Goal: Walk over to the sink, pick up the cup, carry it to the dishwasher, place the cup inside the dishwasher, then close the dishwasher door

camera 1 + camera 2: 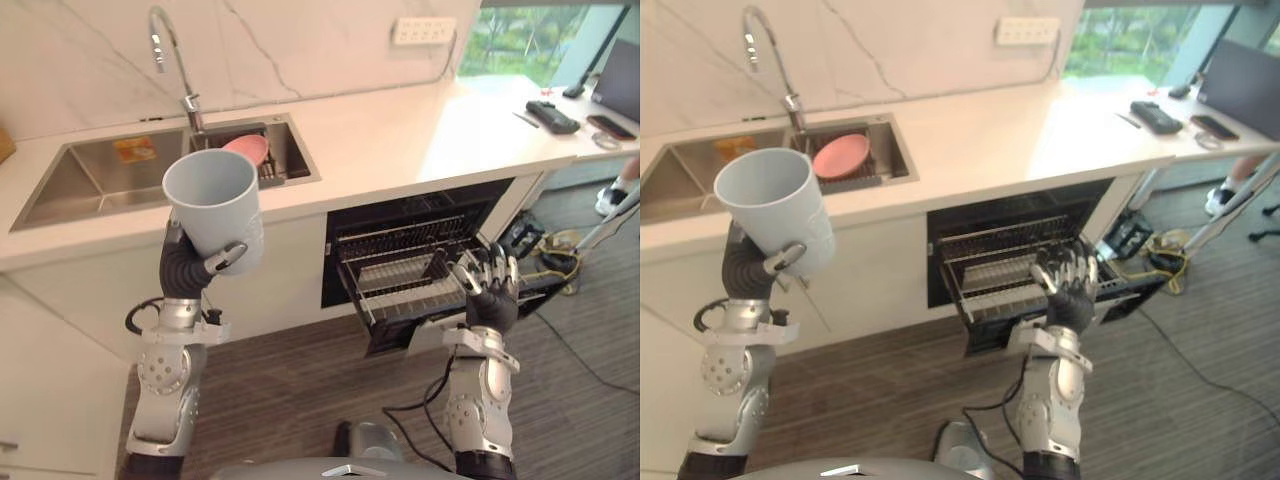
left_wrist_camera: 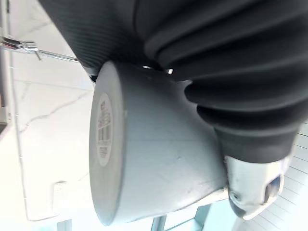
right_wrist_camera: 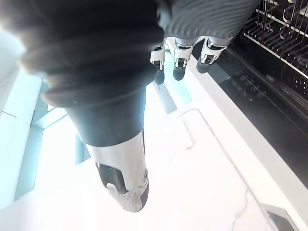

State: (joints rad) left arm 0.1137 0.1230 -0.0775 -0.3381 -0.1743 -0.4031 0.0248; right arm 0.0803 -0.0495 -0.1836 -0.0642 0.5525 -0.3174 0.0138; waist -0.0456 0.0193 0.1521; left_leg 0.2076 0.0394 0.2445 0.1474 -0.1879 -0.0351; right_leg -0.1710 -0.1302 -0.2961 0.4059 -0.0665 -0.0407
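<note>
A pale blue cup (image 1: 215,207) is held upright and tilted a little, in front of the sink (image 1: 90,180), by my left hand (image 1: 190,268), whose thumb curls round its lower side. The cup's base and wall (image 2: 144,159) show in the left wrist view. To the right, the dishwasher (image 1: 420,255) stands open with its wire rack (image 1: 400,285) pulled out. My right hand (image 1: 490,285) is raised in front of the rack, fingers straight and spread, holding nothing.
A pink plate (image 1: 248,149) lies in the sink's right basin under the tap (image 1: 172,60). A remote-like object (image 1: 552,116) and a phone (image 1: 611,126) lie on the counter at the far right. A person's shoe (image 1: 612,195) shows by the right edge.
</note>
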